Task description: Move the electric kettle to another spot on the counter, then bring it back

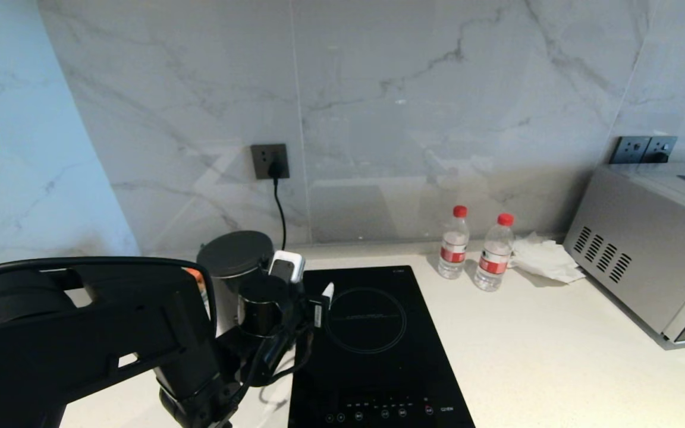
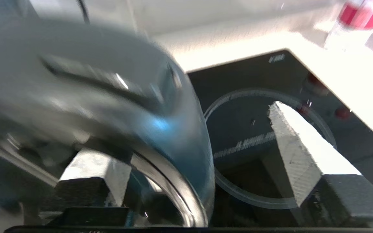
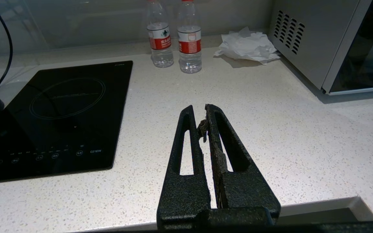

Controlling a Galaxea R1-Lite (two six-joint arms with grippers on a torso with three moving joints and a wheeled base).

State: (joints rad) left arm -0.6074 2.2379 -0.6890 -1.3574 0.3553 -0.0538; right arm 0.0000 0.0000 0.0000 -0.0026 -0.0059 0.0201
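Observation:
The electric kettle (image 1: pixel 234 254), a silver jug with a flat dark-grey lid, stands on the counter (image 1: pixel 556 333) at the back left, just left of the hob. My left gripper (image 1: pixel 313 303) reaches in at its right side. In the left wrist view the kettle (image 2: pixel 115 97) fills the near field as a blur, and its curved handle runs between the wide-apart fingers (image 2: pixel 295 155) of the open left gripper (image 2: pixel 180 129); neither pad presses it. My right gripper (image 3: pixel 199 111) hangs shut and empty over the counter (image 3: pixel 270 129) near its front edge.
A black induction hob (image 1: pixel 378 333) lies right of the kettle. Two red-capped water bottles (image 1: pixel 453 242) (image 1: pixel 495 252), crumpled tissue (image 1: pixel 541 257) and a silver microwave (image 1: pixel 646 261) stand at the back right. A cord runs down from the wall socket (image 1: pixel 270 161).

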